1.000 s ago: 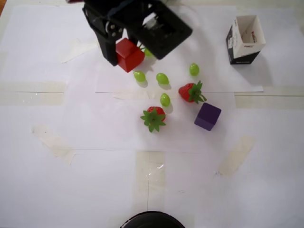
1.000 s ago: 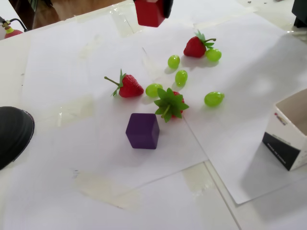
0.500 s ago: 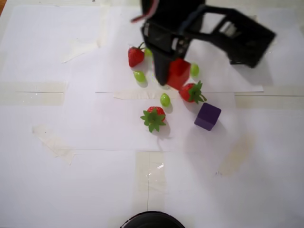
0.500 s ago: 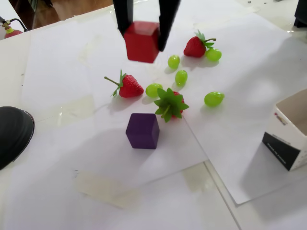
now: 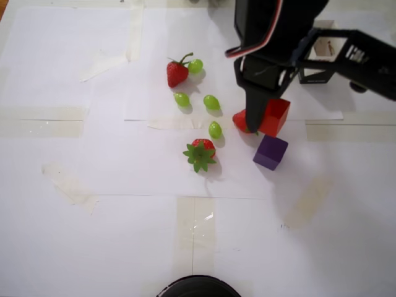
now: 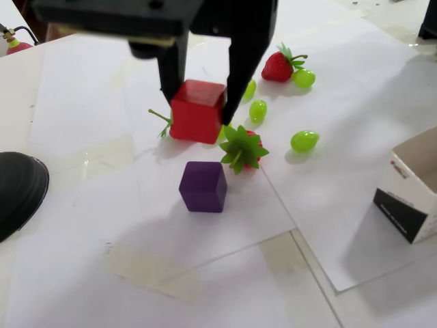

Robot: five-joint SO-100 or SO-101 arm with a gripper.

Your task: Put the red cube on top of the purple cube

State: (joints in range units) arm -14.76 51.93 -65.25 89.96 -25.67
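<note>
Gripper [image 6: 202, 109] clamped on red cube [image 6: 198, 111] at fixed view's upper centre, lifted clear above purple cube [image 6: 203, 186], overhead view half-hid red cube [image 5: 275, 116] behind arm, paper box [image 6: 416, 195] at right edge.

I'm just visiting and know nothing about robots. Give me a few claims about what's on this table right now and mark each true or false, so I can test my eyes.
1. The gripper holds the red cube between its fingers. True.
2. The red cube already sits on the purple cube. False: in the fixed view it is held in the air, with a gap above the purple cube.
3. The purple cube rests on the table. True.
4. Only one strawberry is on the table. False: another strawberry lies nearer the purple cube.
5. The paper box lies shut. False: it is open.
</note>
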